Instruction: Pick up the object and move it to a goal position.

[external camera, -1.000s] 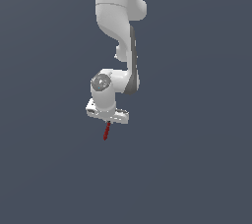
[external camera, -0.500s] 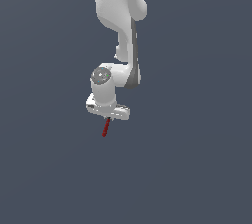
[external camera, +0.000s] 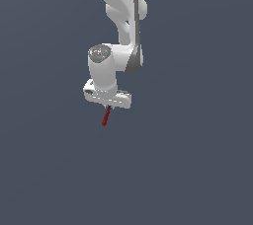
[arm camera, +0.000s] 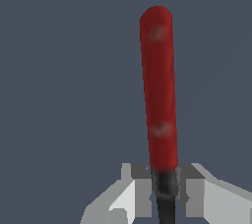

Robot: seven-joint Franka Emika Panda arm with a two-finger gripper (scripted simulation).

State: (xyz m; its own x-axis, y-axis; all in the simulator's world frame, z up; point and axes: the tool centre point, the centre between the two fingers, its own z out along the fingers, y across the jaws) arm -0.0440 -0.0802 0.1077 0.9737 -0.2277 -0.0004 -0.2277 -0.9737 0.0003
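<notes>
The white gripper (external camera: 108, 105) hangs below the Panda arm (external camera: 123, 17) against a plain dark grey-blue backdrop, clenched on 1 thin dark-red stick (external camera: 105, 117). In the wrist view the fingers (arm camera: 139, 181) press on both sides of the stick's blackish end (arm camera: 164, 183), and the red shaft (arm camera: 158, 85) juts out past them. In the exterior view the stick points down, slightly tilted.

Plain dark slate-grey backdrop, even light
</notes>
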